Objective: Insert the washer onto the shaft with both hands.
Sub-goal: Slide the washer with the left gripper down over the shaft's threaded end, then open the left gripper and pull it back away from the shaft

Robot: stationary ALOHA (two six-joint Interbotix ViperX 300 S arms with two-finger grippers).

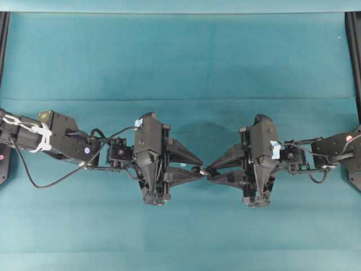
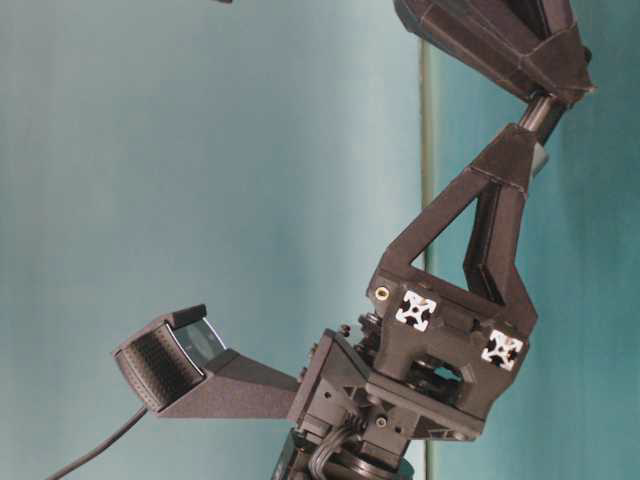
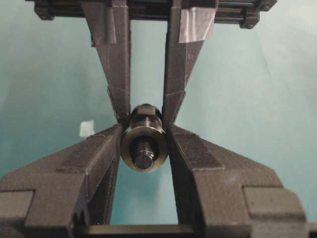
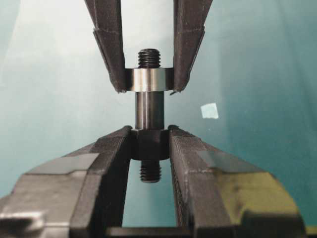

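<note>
Between the two sets of fingertips, which are meeting nose to nose over the teal cloth [image 1: 180,56], the washer [image 4: 148,79] is already sitting on the shaft [image 4: 149,110], with the shaft's threaded tip poking out beyond the ring on the side away from the right gripper [image 4: 149,144]. That right gripper is clenching the shaft's thicker dark collar between its two pads, the plain polished section running forward from its jaws toward the ring and a second threaded end sticking back between its fingers toward its own palm. Facing it, the left gripper [image 3: 144,144] is grasping the washer by its rim, one finger pressing on each side of the ring, so its jaws are standing partly apart around the ring's width (from its own wrist view the ring's face and the threaded end at its centre are looking straight back at the camera). Off to one side of the fingertips, a small pale tape scrap [image 4: 209,110] is lying flat on the cloth, apart from both tools; seen from above, the left gripper [image 1: 198,171] and right gripper [image 1: 211,171] are nearly touching at the tips
</note>
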